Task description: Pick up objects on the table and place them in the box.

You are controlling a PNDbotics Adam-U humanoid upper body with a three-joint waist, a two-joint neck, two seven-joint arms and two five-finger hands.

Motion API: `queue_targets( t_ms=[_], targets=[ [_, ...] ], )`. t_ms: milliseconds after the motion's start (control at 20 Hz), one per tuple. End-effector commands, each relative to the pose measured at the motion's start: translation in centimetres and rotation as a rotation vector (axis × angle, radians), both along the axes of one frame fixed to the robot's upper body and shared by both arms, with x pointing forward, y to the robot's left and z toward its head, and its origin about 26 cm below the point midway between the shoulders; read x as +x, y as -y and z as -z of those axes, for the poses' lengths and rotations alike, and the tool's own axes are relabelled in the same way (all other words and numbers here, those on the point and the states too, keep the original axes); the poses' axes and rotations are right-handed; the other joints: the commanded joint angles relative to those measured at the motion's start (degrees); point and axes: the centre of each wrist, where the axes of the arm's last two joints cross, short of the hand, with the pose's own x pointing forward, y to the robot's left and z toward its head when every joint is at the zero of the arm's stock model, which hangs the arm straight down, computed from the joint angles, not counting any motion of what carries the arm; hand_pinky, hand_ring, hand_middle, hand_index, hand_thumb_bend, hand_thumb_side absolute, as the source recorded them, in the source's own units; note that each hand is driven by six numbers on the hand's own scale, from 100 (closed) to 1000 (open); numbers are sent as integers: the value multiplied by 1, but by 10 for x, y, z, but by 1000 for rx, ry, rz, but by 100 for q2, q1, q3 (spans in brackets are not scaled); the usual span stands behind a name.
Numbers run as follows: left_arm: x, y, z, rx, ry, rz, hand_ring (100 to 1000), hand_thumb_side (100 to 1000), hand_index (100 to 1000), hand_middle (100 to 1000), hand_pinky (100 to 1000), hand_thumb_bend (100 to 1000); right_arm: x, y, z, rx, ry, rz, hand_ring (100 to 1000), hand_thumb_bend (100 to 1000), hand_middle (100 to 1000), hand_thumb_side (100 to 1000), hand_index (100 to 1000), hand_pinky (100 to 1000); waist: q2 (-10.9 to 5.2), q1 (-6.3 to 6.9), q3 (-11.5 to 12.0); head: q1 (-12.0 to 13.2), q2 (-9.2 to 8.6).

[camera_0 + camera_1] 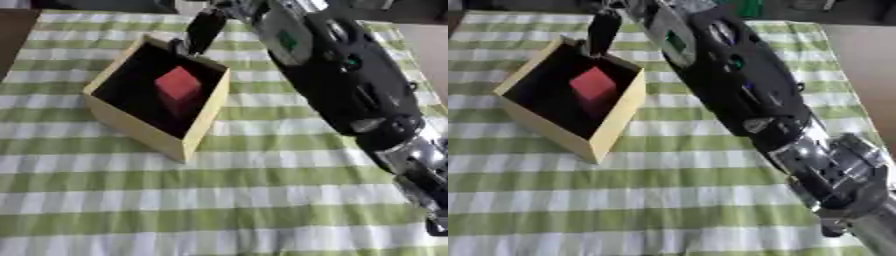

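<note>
A pale yellow box (144, 134) with a dark inside stands turned at an angle on the left of the table. A red block (178, 85) lies inside it, tilted on the dark floor. My right arm (745, 85) reaches in from the lower right and runs diagonally up past the box's right side. My right hand (204, 31) is at the top, partly cut off by the view's edge. One straight black finger hangs down over the box's far rim, and nothing is held in it. My left hand shows in neither view.
A green-and-white striped cloth (219, 200) covers the table. Bare brown surface shows at the upper left (12, 35) and past the cloth's right edge (868, 55). Dark shapes lie along the far edge.
</note>
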Motion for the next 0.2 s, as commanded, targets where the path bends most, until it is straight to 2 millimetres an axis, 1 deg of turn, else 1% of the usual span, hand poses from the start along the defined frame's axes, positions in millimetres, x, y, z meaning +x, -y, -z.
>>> queue_targets(
  t_ms=[50,100,200],
  targets=[
    [-3,-3,-8,15,30,-15,484,100,705,482,1000,120,-17,30,-29,80,106,-5,949,100,793,100,903,928,-124,54,-34,76,23],
    [-3,-3,-8,15,30,-16,484,100,705,483,1000,121,-21,38,-31,104,125,-4,939,100,778,100,886,921,-124,60,-50,92,22],
    [-3,-3,-7,14,31,-18,484,100,705,483,1000,121,-28,55,-36,155,157,8,934,100,775,100,883,918,-124,77,-88,120,17]
  ],
)
